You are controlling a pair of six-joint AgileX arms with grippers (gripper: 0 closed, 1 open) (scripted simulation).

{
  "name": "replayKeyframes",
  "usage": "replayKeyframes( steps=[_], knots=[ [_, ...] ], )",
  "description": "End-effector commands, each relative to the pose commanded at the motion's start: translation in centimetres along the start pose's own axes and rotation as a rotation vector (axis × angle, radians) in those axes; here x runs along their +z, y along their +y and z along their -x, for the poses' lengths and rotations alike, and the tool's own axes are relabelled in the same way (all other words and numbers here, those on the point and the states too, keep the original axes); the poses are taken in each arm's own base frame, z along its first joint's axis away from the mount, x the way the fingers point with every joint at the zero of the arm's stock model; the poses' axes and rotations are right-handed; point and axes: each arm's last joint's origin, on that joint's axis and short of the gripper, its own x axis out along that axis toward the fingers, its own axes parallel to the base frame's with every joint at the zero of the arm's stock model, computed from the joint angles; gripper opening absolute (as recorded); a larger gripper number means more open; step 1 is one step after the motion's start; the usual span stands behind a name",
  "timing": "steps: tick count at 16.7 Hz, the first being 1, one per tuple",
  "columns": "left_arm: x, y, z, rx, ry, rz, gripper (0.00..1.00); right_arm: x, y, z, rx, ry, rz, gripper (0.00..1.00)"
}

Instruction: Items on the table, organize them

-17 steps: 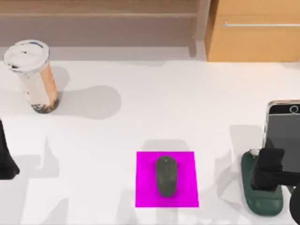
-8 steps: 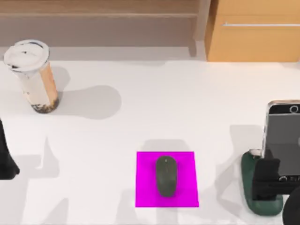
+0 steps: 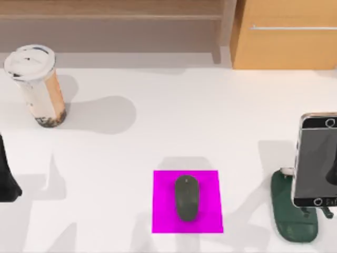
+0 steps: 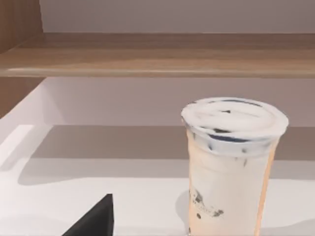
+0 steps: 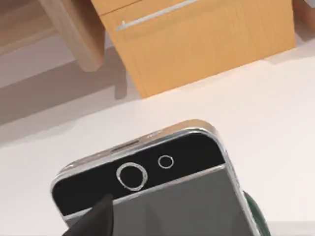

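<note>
The beige-brown cup (image 3: 36, 84) with a white lid stands upright at the table's (image 3: 158, 121) back left; the left wrist view shows the cup (image 4: 229, 167) close by. A dark grey mouse (image 3: 187, 197) lies on a magenta mat (image 3: 208, 211) near the front middle. The silver-edged phone (image 3: 315, 161) leans on a dark green stand (image 3: 295, 224) at the right, and the phone (image 5: 162, 196) also appears in the right wrist view. My right gripper (image 3: 333, 176) sits at the right edge beside the phone. My left gripper (image 3: 6, 182) is parked at the left edge.
A wooden cabinet (image 3: 287, 34) with a metal handle stands behind the table at the back right. A low wooden shelf (image 3: 110, 10) runs along the back left. Bare tabletop lies between the cup, the mat and the phone.
My right gripper has drawn back from in front of the phone towards the right edge. The phone stays leaning on its stand. Cup, mouse and left arm are unmoved.
</note>
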Motion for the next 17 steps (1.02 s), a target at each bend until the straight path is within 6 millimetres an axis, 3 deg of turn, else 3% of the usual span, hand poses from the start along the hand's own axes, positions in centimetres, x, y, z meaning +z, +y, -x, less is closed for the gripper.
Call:
replayKeyframes(
  steps=[3,6,13,17],
  knots=[
    [0.0,0.0,0.0,0.000,0.000,0.000,1.00,1.1,-2.6,0.5,0.057,-0.102,-0.122,1.00],
    [0.0,0.0,0.0,0.000,0.000,0.000,1.00,0.7,-4.8,0.4,0.096,-0.204,-0.131,1.00],
    [0.0,0.0,0.0,0.000,0.000,0.000,1.00,-2.4,-8.8,-2.9,0.040,-0.315,0.181,1.00],
    [0.0,0.0,0.0,0.000,0.000,0.000,1.00,-3.4,-10.1,-3.9,0.038,-0.352,0.335,1.00]
  ],
)
